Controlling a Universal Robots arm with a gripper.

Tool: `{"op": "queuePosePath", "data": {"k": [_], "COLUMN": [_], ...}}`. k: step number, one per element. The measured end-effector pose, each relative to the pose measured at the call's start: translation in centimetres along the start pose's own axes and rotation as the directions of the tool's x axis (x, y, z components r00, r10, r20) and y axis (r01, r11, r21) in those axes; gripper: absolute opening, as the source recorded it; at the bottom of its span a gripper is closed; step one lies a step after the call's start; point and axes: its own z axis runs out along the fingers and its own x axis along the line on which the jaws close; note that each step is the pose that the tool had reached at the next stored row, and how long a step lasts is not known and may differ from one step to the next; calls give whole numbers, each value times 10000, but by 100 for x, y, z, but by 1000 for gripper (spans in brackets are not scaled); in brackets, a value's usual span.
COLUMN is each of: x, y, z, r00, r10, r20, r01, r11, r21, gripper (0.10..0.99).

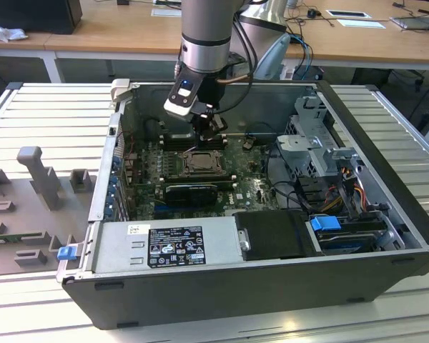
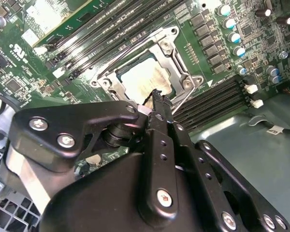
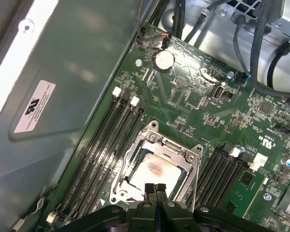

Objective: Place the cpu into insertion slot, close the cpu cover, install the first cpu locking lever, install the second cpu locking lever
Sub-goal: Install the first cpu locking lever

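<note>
Black gripper (image 1: 206, 139), exterior view: it hangs from the grey robot arm (image 1: 206, 32) inside the open dark computer case (image 1: 272, 286). It is just above the insertion slot (image 1: 200, 163), a small square socket with a silvery rim on the green circuit board (image 1: 252, 189).
Hard to make out, exterior view: how far the fingers stand apart, and what lies in the socket.
Gripper, second wrist view: the two black fingertips (image 2: 157, 99) are pressed together with nothing between them. They sit over the near edge of the cpu cover (image 2: 176, 63), a thin square silvery metal frame; contact cannot be told.
Cpu, second wrist view: the pale silvery-beige square chip (image 2: 142, 77) lies flat in the insertion slot, seen through the cover's cut-out centre.
Hidden, second wrist view: the gripper's black linkage blocks the chip's near corner and the board beyond it.
Gripper, first wrist view: the fingertips (image 3: 149, 189) are closed side by side, empty, at the cover's edge.
Cpu, first wrist view: the cpu (image 3: 152, 169) is seated in the socket with the cpu cover (image 3: 171, 145) lying down around it, beside the long black memory slots (image 3: 111, 140).
Unclear, first wrist view: whether the thin metal lever (image 3: 195, 174) along the cover's side is latched.
</note>
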Motion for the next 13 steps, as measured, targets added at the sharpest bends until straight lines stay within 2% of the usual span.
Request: {"op": "queuePosePath", "data": {"k": [13], "x": [0], "y": [0], "z": [0], "r00": [9948], "r10": [-1014], "r20": [-7], "r01": [1014], "r11": [9948], "r21": [5], "gripper": [106]}}
